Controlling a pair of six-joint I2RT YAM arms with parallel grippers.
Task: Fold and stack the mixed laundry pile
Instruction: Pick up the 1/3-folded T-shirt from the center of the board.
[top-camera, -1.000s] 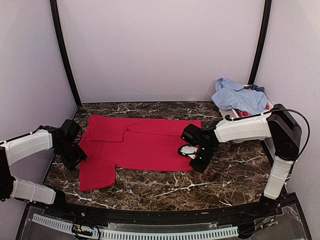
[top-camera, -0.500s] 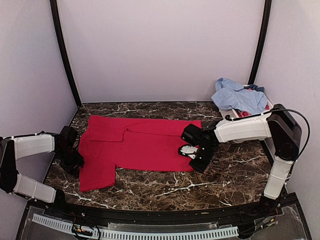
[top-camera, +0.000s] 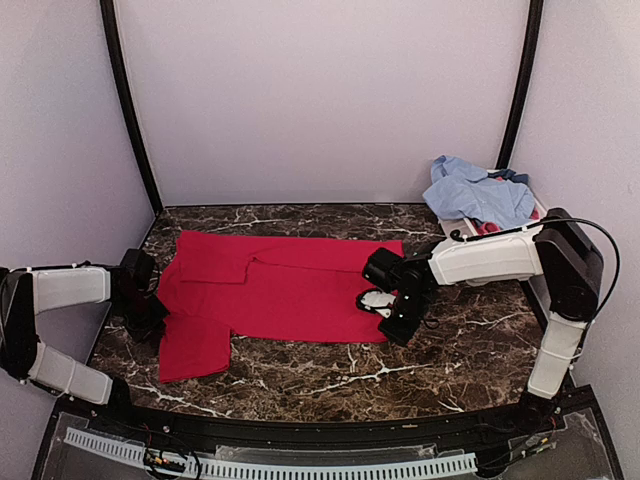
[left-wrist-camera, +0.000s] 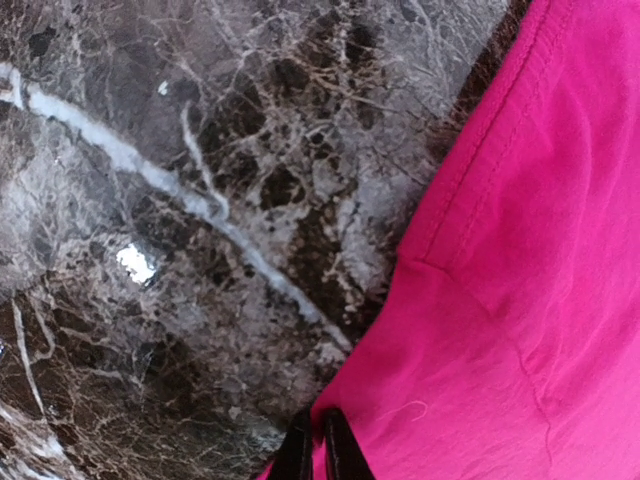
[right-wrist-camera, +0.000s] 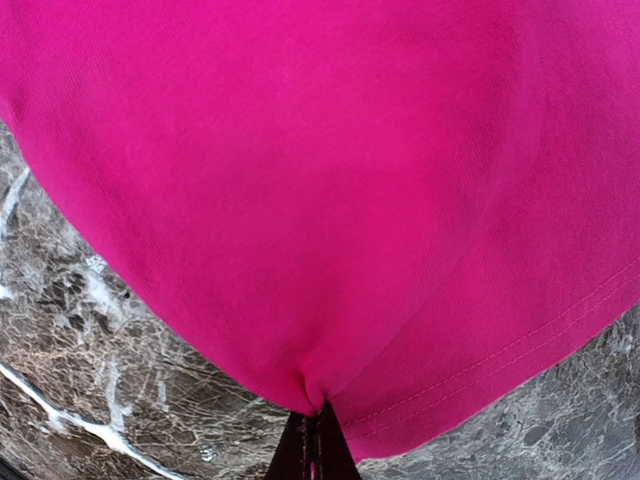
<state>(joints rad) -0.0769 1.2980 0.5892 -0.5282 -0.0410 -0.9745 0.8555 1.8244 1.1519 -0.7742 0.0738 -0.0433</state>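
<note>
Shut and drawn slightly left since a second ago: left gripper, pinching left edge of red shirt. Clamped on its near right hem, right gripper. Spread flat on table.

Lab booth: blank walls, marble bench w/ 2 robot arms.

A dark marble worktop with pale veining was seen, its surface glossy in the wrist views. A red garment was spread flat across its left and middle part, with one sleeve laid out toward the near left corner and the hem reaching just past the centre. At the far right corner a white tub was set, in which a light-blue shirt was heaped.
</note>
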